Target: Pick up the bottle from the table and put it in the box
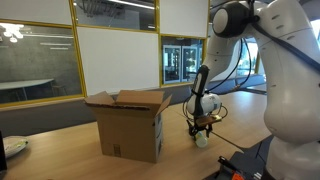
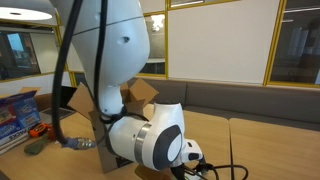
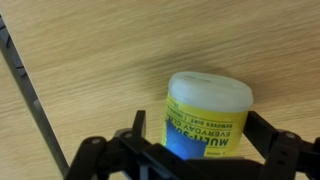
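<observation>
The bottle (image 3: 208, 110) has a whitish cap end and a yellow and blue label. It rests on the light-brown wooden table (image 3: 90, 60). My gripper (image 3: 200, 125) is open, with one black finger on each side of the bottle; a small gap shows beside the left finger. In an exterior view the gripper (image 1: 202, 128) points down over the bottle (image 1: 201, 140), to the right of the brown cardboard box (image 1: 130, 125). The box's top flaps are open. It also shows behind the arm in an exterior view (image 2: 140, 95).
A dark gap (image 3: 25, 90) runs diagonally across the table at the left of the wrist view. A blue packet (image 2: 15, 110) and small items lie at the table's far end. Cables (image 1: 235, 160) trail near the robot base.
</observation>
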You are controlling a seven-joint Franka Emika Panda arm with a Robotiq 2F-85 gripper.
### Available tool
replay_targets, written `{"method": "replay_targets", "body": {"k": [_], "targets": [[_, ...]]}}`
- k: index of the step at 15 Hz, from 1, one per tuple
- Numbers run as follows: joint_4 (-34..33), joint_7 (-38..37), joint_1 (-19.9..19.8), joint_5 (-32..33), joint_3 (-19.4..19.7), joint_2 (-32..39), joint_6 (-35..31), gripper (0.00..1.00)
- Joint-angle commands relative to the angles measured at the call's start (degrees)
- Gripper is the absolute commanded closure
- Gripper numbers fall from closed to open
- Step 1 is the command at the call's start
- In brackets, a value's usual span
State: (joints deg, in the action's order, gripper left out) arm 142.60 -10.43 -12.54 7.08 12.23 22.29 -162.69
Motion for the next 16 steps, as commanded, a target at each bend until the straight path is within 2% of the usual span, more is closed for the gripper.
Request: {"method": "replay_targets", "body": {"k": [1,7,8,9,12,16], "targets": [[-2.48,2.82,0.05,-2.91,0.3,3.24,-1.49,0.0],[-3.75,5.13,-0.75,-6.14,-0.75,5.33,-1.66,0.0],[-3.83,5.53,-0.95,-6.43,-0.91,5.47,-1.91,0.25],[-3.93,5.82,-1.03,-6.59,-0.99,5.61,-1.96,0.26],[-4.17,6.42,-1.29,-7.08,-1.14,6.0,-2.03,0.51],[-4.2,7.34,-1.59,-7.76,-1.45,5.8,-1.69,0.54]]}}
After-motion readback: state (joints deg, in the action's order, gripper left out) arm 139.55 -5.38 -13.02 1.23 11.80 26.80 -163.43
